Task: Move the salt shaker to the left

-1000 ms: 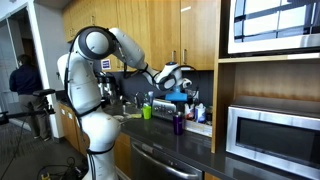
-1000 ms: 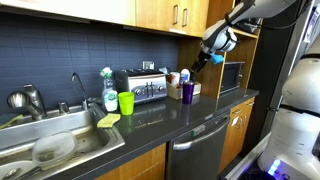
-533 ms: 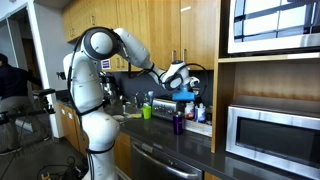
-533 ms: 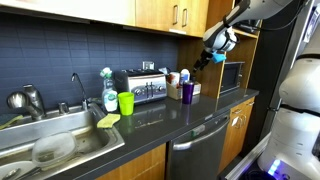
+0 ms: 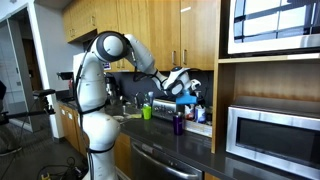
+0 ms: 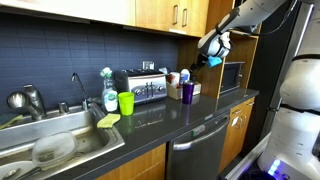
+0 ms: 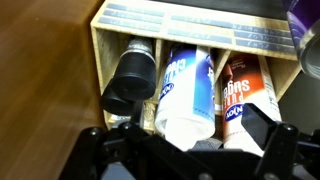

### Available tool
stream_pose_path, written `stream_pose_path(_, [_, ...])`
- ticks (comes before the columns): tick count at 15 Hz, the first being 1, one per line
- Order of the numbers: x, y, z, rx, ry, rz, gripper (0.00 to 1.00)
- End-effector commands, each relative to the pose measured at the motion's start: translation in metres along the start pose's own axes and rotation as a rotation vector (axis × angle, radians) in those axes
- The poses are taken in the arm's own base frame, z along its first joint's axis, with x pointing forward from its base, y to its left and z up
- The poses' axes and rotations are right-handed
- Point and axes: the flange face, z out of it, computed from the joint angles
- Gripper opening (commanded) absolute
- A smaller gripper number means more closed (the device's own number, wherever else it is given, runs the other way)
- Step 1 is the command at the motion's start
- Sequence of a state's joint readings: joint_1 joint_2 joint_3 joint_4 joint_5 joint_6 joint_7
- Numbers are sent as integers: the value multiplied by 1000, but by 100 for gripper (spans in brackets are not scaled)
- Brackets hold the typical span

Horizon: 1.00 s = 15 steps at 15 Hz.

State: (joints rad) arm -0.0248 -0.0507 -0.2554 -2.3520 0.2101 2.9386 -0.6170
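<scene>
The gripper (image 7: 182,150) hangs just above a wooden caddy (image 7: 98,45), which in an exterior view stands at the far right of the dark countertop (image 6: 170,116), just behind the purple cup (image 6: 187,91). The jaws are spread wide and hold nothing; in the wrist view one side shows at each lower corner, with the caddy's slots between them. The salt shaker (image 7: 188,95), which I take to be the white and blue cylinder, sits in the middle compartment, between a black-capped grinder (image 7: 130,78) on its left and a red-and-white sugar tub (image 7: 245,95) on its right. The three are packed close so that the dividers keep them from tipping, which leaves only their tops free to take hold of. That is likely why the arm comes in from above with the jaws wide: the shaker has to be pinched near its cap and lifted clear of the slot before it can travel left. The task looks barely begun. The main risk seems to be a jaw catching a divider or a neighbour on the way down.
</scene>
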Motion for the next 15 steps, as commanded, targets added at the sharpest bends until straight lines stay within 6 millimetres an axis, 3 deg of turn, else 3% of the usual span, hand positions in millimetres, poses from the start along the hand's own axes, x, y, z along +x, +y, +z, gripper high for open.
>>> stream_pose_path(1, [6,16,10,-37,8,-24,100])
stream_pose_path(7, [1,50,14,-71,-36,-31,100])
stream_pose_path(15, [0,43,35,-23,-55,-18,100])
